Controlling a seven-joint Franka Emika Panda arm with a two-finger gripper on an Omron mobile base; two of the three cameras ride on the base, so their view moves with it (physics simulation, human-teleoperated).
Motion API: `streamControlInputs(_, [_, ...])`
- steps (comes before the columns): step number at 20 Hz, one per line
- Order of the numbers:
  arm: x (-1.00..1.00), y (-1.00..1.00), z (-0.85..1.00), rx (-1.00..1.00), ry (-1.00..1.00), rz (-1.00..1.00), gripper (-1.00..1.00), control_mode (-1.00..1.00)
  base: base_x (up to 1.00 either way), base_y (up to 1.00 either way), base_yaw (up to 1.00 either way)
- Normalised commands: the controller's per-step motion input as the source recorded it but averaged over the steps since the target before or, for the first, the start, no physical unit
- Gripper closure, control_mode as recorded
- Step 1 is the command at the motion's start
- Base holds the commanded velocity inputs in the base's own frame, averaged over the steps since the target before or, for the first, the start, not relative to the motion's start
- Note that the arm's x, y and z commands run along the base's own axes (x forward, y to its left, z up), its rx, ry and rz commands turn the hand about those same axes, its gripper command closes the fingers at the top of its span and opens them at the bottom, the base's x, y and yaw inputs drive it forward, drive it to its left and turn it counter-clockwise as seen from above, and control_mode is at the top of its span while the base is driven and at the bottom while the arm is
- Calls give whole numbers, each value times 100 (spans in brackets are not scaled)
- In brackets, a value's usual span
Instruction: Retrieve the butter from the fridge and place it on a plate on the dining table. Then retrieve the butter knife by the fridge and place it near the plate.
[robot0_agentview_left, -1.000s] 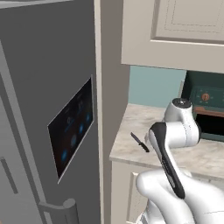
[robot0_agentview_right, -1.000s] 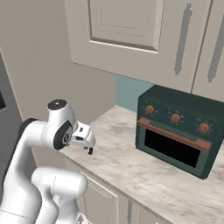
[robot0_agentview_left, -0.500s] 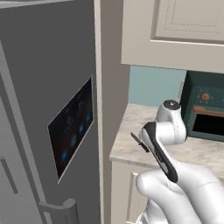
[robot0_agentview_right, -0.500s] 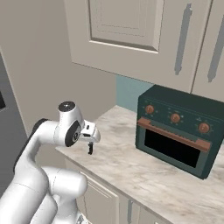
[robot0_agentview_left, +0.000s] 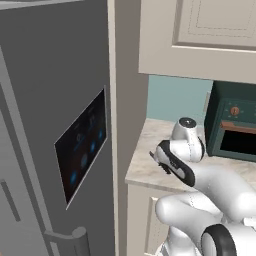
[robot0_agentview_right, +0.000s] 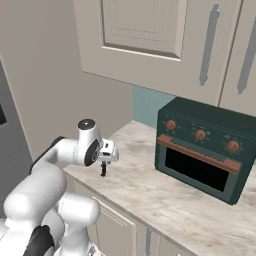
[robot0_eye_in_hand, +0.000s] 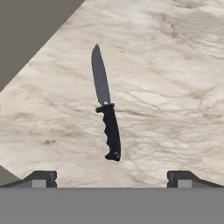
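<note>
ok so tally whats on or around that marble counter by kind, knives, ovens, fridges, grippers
butter knife: 1, lying flat on the counter
toaster oven: 1, dark green, on the counter
fridge: 1, grey, with a dark panel
gripper: 1, open, above the butter knife
total: 4

— How's the light?

— Even and soft, with no clear source. The counter (robot0_eye_in_hand: 166, 87) below the hand is bright, without glare. The butter knife (robot0_eye_in_hand: 106, 111) under it throws no clear shadow.

— Sharpness?

— Rendered and clean, no motion blur, no bending at the edges. The fridge (robot0_agentview_left: 55, 125) off to the hand's side looks flat and dull, its panel lights faint blue.
</note>
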Motion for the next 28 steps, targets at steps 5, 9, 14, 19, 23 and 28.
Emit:
streamControlInputs(5, [8, 0, -16, 0, 10, 0, -100, -100, 0, 0, 0])
streamControlInputs(9, [13, 0, -16, 0, 5, 0, -100, -100, 0, 0, 0])
streamControlInputs(14, [15, 0, -24, 0, 4, 0, -100, -100, 0, 0, 0])
streamControlInputs(19, [20, 0, -24, 0, 3, 0, -100, -100, 0, 0, 0])
streamControlInputs(23, [26, 0, -22, 0, 5, 0, -100, -100, 0, 0, 0])
streamControlInputs(28, [20, 0, -24, 0, 3, 0, -100, -100, 0, 0, 0])
